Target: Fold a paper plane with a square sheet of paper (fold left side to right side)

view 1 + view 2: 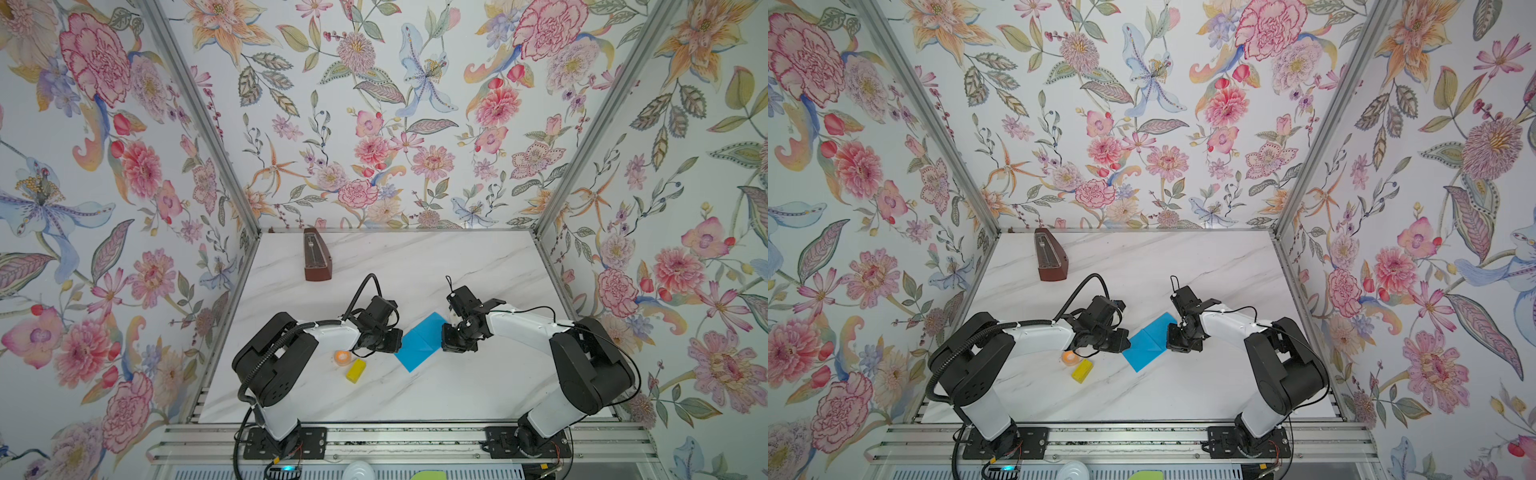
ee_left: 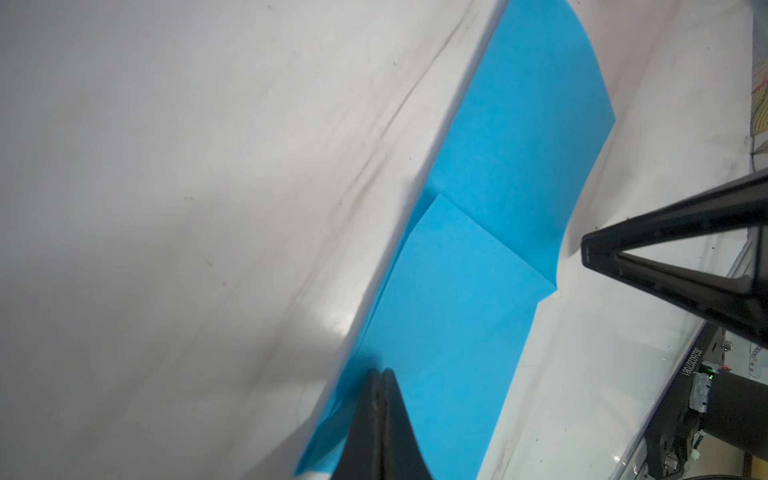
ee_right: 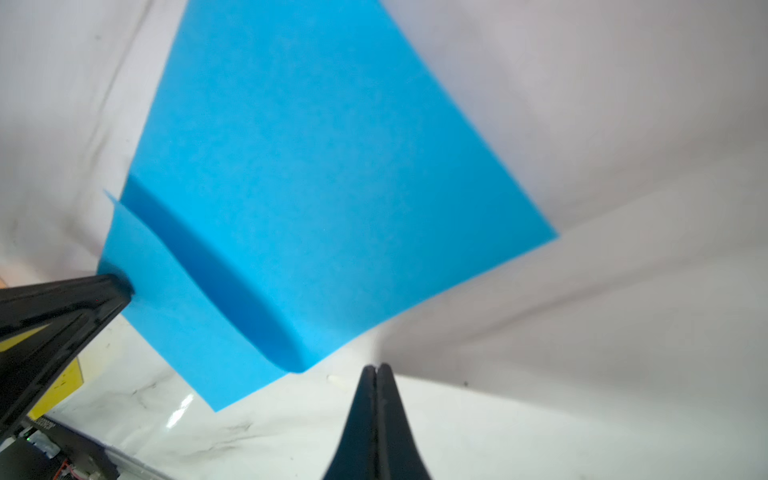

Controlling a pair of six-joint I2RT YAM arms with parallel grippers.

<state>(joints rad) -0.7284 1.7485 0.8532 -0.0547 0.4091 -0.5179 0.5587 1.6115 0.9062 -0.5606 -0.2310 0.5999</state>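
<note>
The square sheet of paper point(image 1: 419, 345), bright blue, lies on the marble table between both arms in both top views point(image 1: 1147, 343). It is folded, with one flap point(image 3: 316, 174) bowed up over the lower layer point(image 3: 174, 324) and a crease across it point(image 2: 494, 245). It reads as a creased sheet, not a paper plane. My left gripper point(image 2: 380, 371) is shut, its tips resting on the sheet near its left edge point(image 1: 400, 341). My right gripper point(image 3: 376, 365) is shut too, with its tips on the bare table just off the flap's rounded corner point(image 1: 446, 343).
A brown wooden metronome point(image 1: 316, 255) stands at the back left. A yellow block point(image 1: 356, 370) and an orange tape roll point(image 1: 342, 356) lie under the left forearm. Floral walls close three sides, and a metal rail point(image 1: 395, 440) runs along the front.
</note>
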